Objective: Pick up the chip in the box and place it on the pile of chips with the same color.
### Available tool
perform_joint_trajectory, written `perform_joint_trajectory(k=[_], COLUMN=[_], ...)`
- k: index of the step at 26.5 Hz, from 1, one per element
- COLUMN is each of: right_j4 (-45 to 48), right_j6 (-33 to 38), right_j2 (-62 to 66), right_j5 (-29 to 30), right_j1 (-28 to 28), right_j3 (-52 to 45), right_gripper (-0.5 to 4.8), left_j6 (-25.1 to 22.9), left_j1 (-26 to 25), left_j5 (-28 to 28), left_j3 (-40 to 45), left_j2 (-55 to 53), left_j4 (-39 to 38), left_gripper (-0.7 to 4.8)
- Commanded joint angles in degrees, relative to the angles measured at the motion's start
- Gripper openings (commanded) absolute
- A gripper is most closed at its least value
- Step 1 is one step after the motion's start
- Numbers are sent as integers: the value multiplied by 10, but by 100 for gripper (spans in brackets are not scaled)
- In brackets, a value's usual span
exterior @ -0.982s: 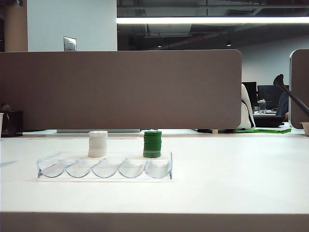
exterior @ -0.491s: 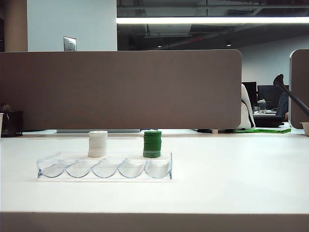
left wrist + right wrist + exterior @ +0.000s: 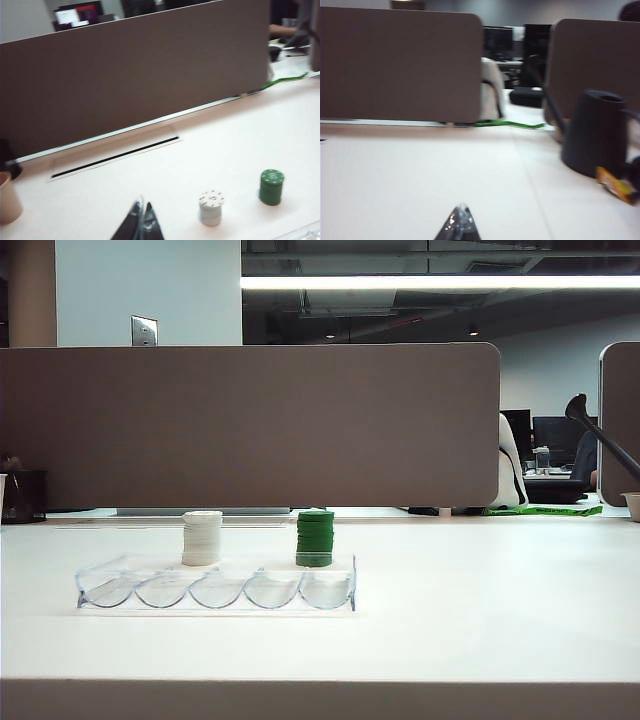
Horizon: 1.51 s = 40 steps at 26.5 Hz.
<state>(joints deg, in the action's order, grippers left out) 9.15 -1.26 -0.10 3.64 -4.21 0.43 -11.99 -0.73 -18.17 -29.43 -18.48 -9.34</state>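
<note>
Change since earlier: nothing on the table has shifted in the exterior view; tray and both stacks sit where they were a second ago, and no arm shows there.
Box: long, low clear plastic tray with five scalloped slots [image 3: 215,588] lies on the white table [image 3: 480,610], at about 8 o'clock from the view's centre; no chip can be made out in its slots.
White pile: short cylindrical stack of white chips [image 3: 202,538] stands just behind the tray, at its 11 o'clock; in the left wrist view [image 3: 211,207] the top chip shows dark rim dots.
Chip: the single white chip cannot be told apart from the pile's top one.
Green stack: short cylindrical stack of green chips [image 3: 315,538] stands at 3 o'clock of the white pile, apart from it [image 3: 271,187].
Left gripper: left gripper [image 3: 141,226] hangs above the table, well apart from the white pile at its 9 o'clock; fingertips meet in a point, jaws closed, nothing held.
Right gripper: right gripper [image 3: 459,223] hangs well above bare table; fingertips pressed together, nothing between them.
Right side: dark watering can [image 3: 595,132] stands at 2 o'clock of the right gripper.
</note>
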Motion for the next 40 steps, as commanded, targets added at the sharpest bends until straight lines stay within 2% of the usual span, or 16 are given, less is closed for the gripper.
perform_joint_trajectory(k=[1, 5, 9, 13, 16, 19, 23, 28, 37, 40], right_j4=[9, 10, 1, -3, -5, -9, -29, -47, -56, -71], right_j6=[14, 17, 17, 17, 17, 16, 17, 17, 17, 17], right_j2=[0, 0, 0, 0, 0, 1, 1, 1, 1, 1], right_j5=[29, 36, 80, 78, 78, 47, 2, 3, -2, -20], right_j1=[-1, 0, 2, 19, 33, 50, 63, 63, 63, 63], right_j3=[0, 0, 0, 0, 0, 0, 0, -1, -1, -1], right_gripper=[-5, -5, -6, -6, -6, -6, -6, -6, -6, -6], left_j6=[0, 1, 28, 30, 30, 31, 62, 96, 97, 107], left_j1=[0, 0, 0, 0, 1, 1, 1, 1, 1, 1], left_j5=[16, 20, 62, 66, 66, 76, 99, 105, 107, 121], left_j3=[2, 30, 94, 136, 149, 156, 169, 203, 246, 251], left_j2=[22, 61, 133, 184, 182, 182, 182, 182, 182, 182], left_j4=[-24, -22, -21, -20, -12, -4, 7, 48, 65, 71], left_gripper=[-6, -6, -6, -6, -6, -6, -6, -6, -6, -6])
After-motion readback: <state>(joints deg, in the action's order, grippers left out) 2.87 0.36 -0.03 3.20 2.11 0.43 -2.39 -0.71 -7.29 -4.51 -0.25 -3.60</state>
